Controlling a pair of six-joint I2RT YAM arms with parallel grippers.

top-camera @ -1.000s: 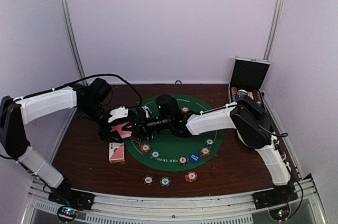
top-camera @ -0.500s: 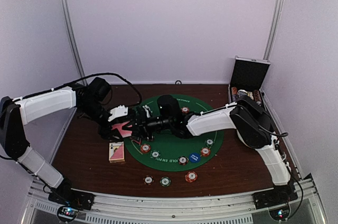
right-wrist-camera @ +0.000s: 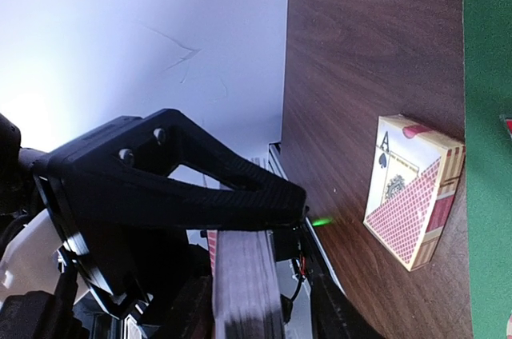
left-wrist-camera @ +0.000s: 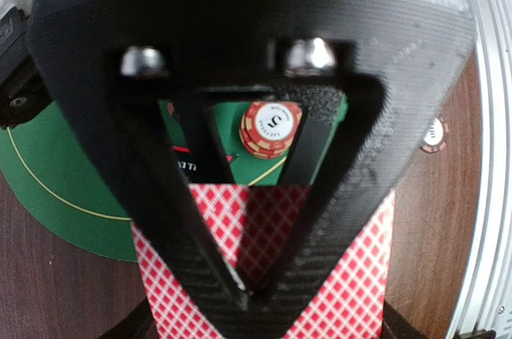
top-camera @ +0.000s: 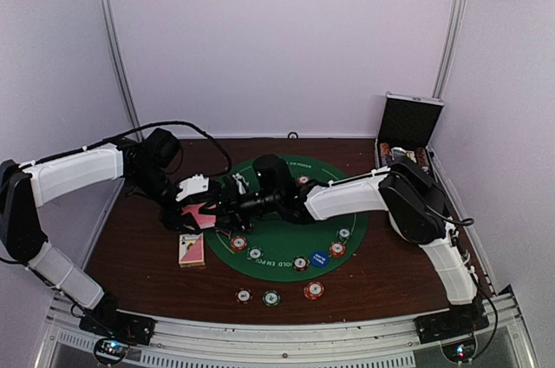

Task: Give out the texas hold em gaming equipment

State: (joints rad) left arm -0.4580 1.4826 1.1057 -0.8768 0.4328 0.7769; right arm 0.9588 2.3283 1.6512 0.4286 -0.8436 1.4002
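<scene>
Clamping the card stack (left-wrist-camera: 360, 291), left pincer (left-wrist-camera: 244, 295) partly open; cards probably light, slick, best gripped mid-stack; gape of right pincer (top-camera: 230, 203) unclear

A: Walls?
B: Back wall (top-camera: 286, 38), plain pale lilac, evenly lit. Left side wall (top-camera: 43, 55) and right side wall (top-camera: 512, 125), same finish.
A: Fittings?
B: Two silver metal uprights: left upright (top-camera: 116, 38) and right upright (top-camera: 453, 21), each slightly slanted, running out of the top of the view.
A: Furniture?
B: One table (top-camera: 139, 251), dark brown wood grain. Aluminium rail (top-camera: 286, 331) along its near edge.
</scene>
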